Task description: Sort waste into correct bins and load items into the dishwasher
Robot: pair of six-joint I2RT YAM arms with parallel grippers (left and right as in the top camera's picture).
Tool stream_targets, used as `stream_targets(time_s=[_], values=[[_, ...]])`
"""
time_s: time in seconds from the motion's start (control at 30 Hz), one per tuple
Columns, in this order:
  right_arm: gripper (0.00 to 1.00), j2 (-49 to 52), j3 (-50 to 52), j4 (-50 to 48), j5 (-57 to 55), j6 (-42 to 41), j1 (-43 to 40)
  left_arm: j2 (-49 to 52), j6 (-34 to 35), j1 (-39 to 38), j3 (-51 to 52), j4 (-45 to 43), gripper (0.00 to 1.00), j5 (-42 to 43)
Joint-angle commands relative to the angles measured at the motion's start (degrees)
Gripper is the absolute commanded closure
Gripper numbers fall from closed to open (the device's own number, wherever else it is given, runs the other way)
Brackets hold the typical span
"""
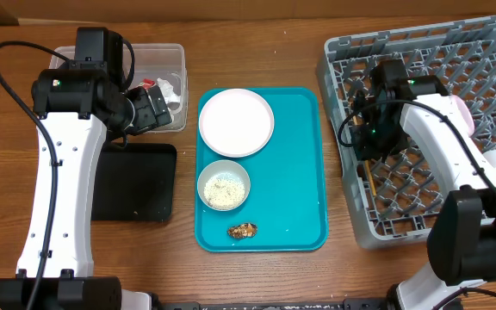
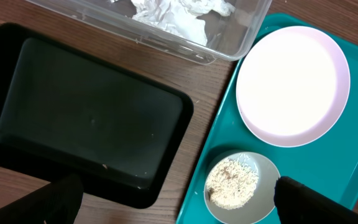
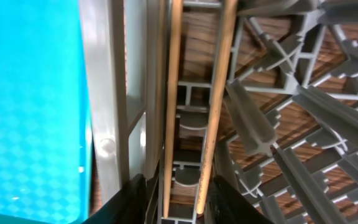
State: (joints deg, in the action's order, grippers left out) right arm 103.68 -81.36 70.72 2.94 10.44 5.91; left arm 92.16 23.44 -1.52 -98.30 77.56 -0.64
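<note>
the chopsticks (image 3: pixel 171 93) lie on the dish rack (image 3: pixel 250 118) floor between the jaws of the right pincer (image 3: pixel 182 196), gripped or freed i cannot tell, so loading them looks nearly done and it must next lift straight clear, while the left pincer (image 2: pixel 188 202) hovers spread wide and empty with the rice bowl (image 2: pixel 238 186) off to its right.

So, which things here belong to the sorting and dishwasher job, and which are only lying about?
Job: plate, bowl with rice, brown food scrap, napkin, clear tub, black tray, chopsticks, grey dish rack.
Just there: teal serving tray, wooden table.
</note>
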Motion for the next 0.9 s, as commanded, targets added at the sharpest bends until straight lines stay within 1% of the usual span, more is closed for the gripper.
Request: stream_targets(time_s=[0.0, 0.2, 0.3, 0.4, 0.47, 0.6, 0.73, 0.77, 0.83, 0.87], values=[[0.63, 0.1, 0.0, -0.2, 7.7, 0.1, 0.8, 0.1, -0.7, -0.8, -0.7, 0.0, 0.0, 0.2], [0.62, 0.1, 0.0, -0.4, 7.6, 0.1, 0.8, 0.1, -0.7, -0.8, -0.7, 0.0, 0.0, 0.2], [0.59, 0.1, -0.1, -0.3, 7.7, 0.1, 0.8, 0.1, -0.7, -0.8, -0.7, 0.0, 0.0, 0.3], [0.6, 0.1, -1.7, 1.5, 7.6, 0.1, 0.8, 0.1, -0.7, -0.8, -0.7, 0.0, 0.0, 0.2], [0.59, -0.1, -4.1, 3.2, 7.6, 0.1, 0.7, 0.1, -0.7, -0.8, -0.7, 0.0, 0.0, 0.2], [0.59, -0.3, -12.0, 7.5, 7.7, 0.0, 0.7, 0.1, -0.7, -0.8, -0.7, 0.0, 0.0, 0.2], [0.59, -0.8, -21.2, 12.2, 8.1, -4.3, 0.8, 0.1, -0.7, -0.8, -0.7, 0.0, 0.0, 0.2], [0.59, -1.0, -22.8, 12.8, 9.4, -5.0, 1.0, 0.1, -0.7, -0.8, -0.7, 0.0, 0.0, 0.2], [0.59, -1.9, -24.5, 12.7, 15.8, -5.1, 1.4, 0.1, -0.7, -0.8, -0.7, -0.2, 0.0, 0.2], [0.55, -2.4, -24.5, 12.1, 19.0, -5.1, 1.6, 0.1, -0.7, -0.8, -0.7, -0.3, 0.0, 0.2]])
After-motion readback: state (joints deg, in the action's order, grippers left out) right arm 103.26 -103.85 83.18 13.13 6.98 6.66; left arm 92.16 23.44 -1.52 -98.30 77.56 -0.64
